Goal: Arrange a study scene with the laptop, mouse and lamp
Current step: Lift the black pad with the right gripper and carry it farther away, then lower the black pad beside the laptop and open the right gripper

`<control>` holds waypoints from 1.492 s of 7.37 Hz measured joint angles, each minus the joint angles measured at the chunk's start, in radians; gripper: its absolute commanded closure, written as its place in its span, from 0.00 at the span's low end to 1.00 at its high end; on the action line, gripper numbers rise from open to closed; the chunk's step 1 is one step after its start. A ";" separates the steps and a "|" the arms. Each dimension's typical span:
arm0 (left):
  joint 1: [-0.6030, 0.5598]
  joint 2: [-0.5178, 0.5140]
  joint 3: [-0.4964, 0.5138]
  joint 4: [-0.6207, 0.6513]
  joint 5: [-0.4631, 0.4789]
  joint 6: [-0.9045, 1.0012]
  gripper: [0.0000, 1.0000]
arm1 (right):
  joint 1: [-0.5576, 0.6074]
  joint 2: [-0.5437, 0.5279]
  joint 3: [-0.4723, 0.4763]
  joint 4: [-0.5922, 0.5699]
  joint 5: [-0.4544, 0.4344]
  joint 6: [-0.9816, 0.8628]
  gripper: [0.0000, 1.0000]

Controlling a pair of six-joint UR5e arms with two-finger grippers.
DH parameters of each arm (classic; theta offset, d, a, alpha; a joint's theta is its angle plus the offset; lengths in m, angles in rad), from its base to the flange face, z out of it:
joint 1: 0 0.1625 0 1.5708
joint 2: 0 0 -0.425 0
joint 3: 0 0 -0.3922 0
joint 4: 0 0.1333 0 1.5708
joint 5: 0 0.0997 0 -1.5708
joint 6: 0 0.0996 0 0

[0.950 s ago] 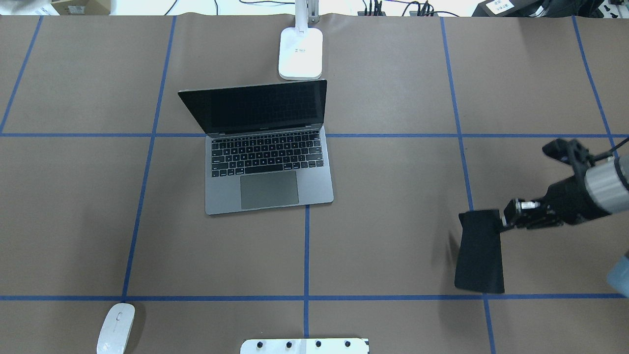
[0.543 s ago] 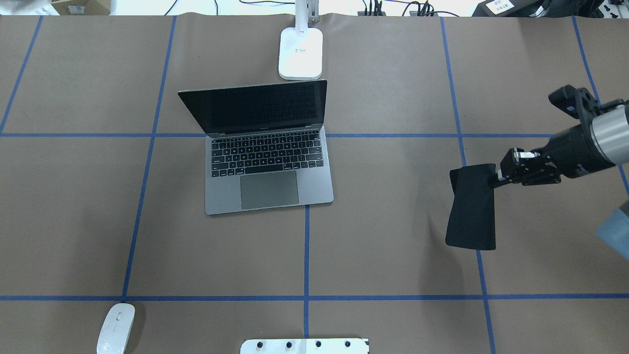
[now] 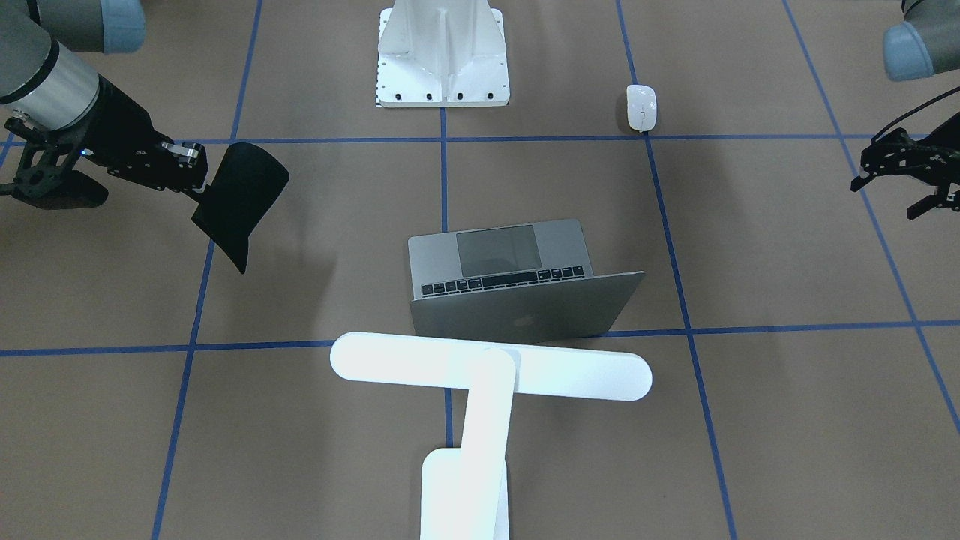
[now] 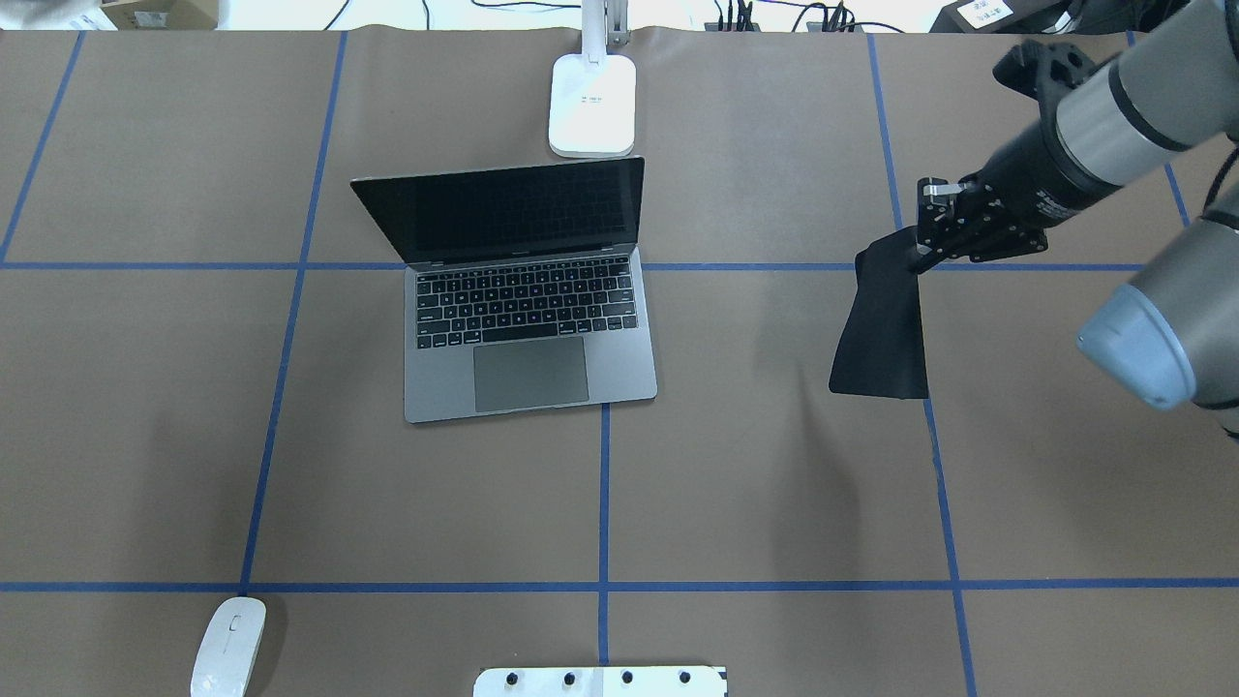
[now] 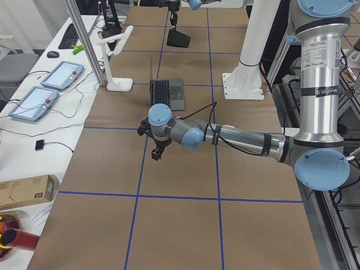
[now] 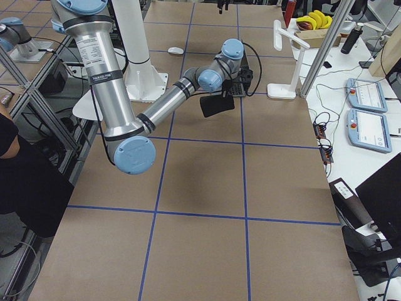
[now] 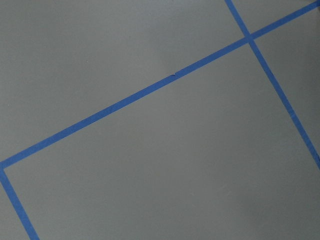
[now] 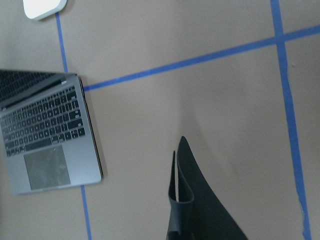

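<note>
Brown paper table [image 4: 755, 484] with a blue tape grid, read from the overhead view. Nearest the robot, at 6 o'clock, a white ribbed metal pedestal [image 4: 600, 682] stands at the edge. At 7 o'clock lies the small glossy white oval mouse [image 4: 228, 644], untouched.

Mid-table sits the slim space-grey laptop [image 4: 530, 373], lid open. At its 3 o'clock, well apart, the right gripper [image 4: 920, 257] is clamped on one edge of a thin black square mat [image 4: 883, 334], which hangs limp above the table.

At 12 o'clock stands the white T-shaped lamp [image 4: 591, 106].

The left gripper [image 3: 885, 201] hovers with jaws apart, empty.

Judgement: mat placement is in hand. Next, lower it flat beside the laptop, release, then fetch the mouse.
</note>
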 measured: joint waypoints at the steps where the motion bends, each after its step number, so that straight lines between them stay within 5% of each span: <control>1: 0.000 0.001 0.000 0.000 0.000 0.000 0.00 | -0.013 0.068 -0.022 -0.139 -0.016 -0.084 0.87; 3: 0.000 0.001 0.000 0.000 0.000 0.000 0.00 | -0.060 0.154 -0.091 -0.237 -0.044 -0.150 0.87; 11: 0.000 0.003 -0.001 0.000 0.000 0.000 0.00 | -0.109 0.250 -0.202 -0.296 -0.144 -0.214 0.85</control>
